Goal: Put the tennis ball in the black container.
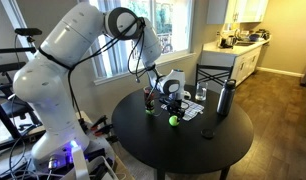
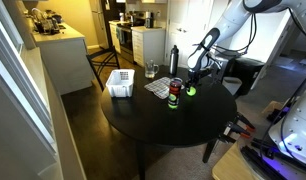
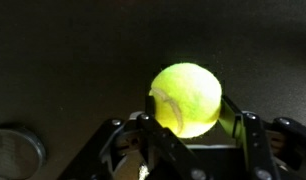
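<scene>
The tennis ball point(image 3: 187, 98), yellow-green and fuzzy, sits between the two fingers of my gripper point(image 3: 188, 118), which touch it on both sides. In both exterior views the ball point(image 1: 174, 120) point(image 2: 191, 91) is low over the round black table, under the gripper point(image 1: 173, 106) point(image 2: 193, 82). I cannot tell whether it rests on the table or is just lifted. The black container point(image 1: 149, 103) point(image 2: 174, 97), a tall tennis ball can with a greenish base, stands upright a short way beside the ball.
A tall black flask point(image 1: 225, 97) point(image 2: 174, 60) and a clear glass point(image 1: 201, 95) point(image 2: 151, 70) stand further back. A checkered cloth lies near the container. A white basket point(image 2: 120, 83) sits at the table's edge. A round grey thing point(image 3: 13, 150) shows at the wrist view's lower left.
</scene>
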Robot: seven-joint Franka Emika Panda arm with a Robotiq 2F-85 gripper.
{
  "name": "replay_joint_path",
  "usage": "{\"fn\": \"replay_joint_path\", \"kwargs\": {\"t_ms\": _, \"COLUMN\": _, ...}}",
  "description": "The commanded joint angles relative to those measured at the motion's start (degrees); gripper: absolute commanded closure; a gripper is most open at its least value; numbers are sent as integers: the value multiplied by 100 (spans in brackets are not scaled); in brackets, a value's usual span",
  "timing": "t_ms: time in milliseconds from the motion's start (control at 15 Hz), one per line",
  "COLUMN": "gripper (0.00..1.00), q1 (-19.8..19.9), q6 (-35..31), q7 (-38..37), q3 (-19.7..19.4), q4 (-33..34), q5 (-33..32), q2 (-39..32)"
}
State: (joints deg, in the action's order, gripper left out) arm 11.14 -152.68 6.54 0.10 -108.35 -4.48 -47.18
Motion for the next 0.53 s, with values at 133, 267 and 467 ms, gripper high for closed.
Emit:
{"fn": "replay_joint_path", "kwargs": {"t_ms": 133, "gripper": 62, "q1": 295, "q6": -7, "q7": 594, "q3": 443, "q4": -638, "q5": 295, "q2": 841}}
{"fn": "replay_joint_path", "kwargs": {"t_ms": 267, "gripper": 62, "q1": 436, "q6": -79, "q7": 830, "q3": 681, "q4": -852, "q5": 452, "q2": 1213}}
{"fn": "replay_joint_path", "kwargs": {"t_ms": 467, "gripper": 62, "q1": 614, "q6": -80, "q7": 1263, "q3": 1023, "q4": -1090, "q5": 805, "q2": 1687}}
